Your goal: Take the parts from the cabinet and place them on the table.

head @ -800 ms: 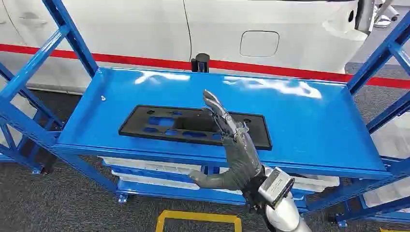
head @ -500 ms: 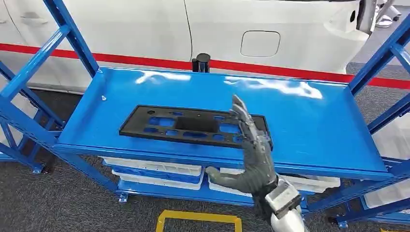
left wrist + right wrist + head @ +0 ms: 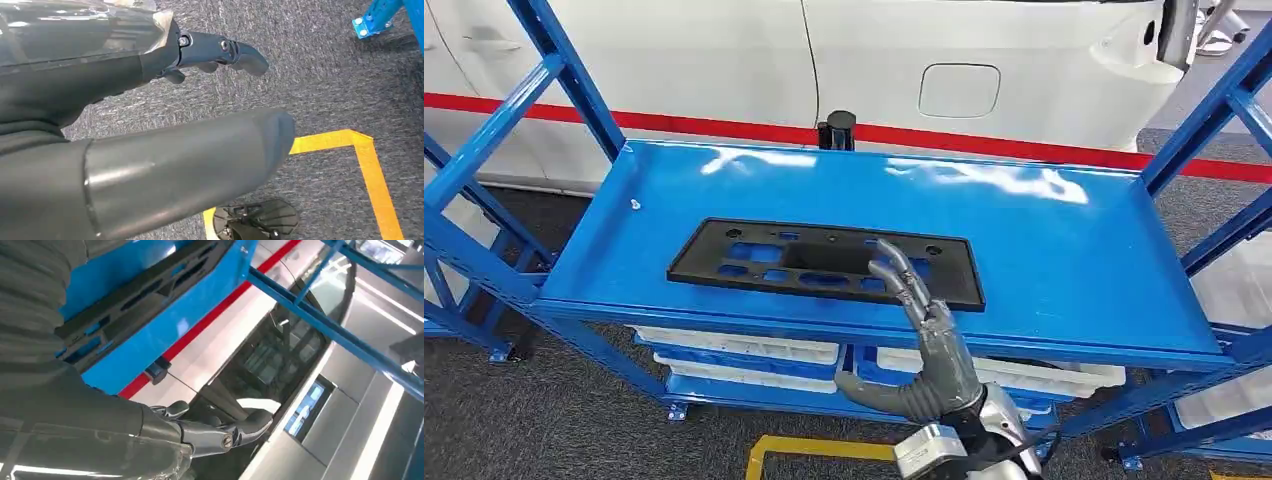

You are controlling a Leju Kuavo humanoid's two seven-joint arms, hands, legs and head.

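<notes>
A flat black plastic part with several cut-outs lies on the blue cabinet shelf, near its front edge; the right wrist view shows it too as the black part. My right hand is raised in front of the shelf edge, fingers extended toward the part's right end, thumb out to the side, holding nothing. In the right wrist view the right hand has its fingers slightly curled. My left hand hangs over the carpet, fingers apart and empty.
Blue cabinet uprights rise at both sides. White bins sit on the lower shelf. A white car with a red barrier belt in front of it stands behind. Yellow floor tape marks the grey carpet below.
My right hand has drawn back and down from over the part's right end toward the shelf's front edge. The black part has stayed in place.
</notes>
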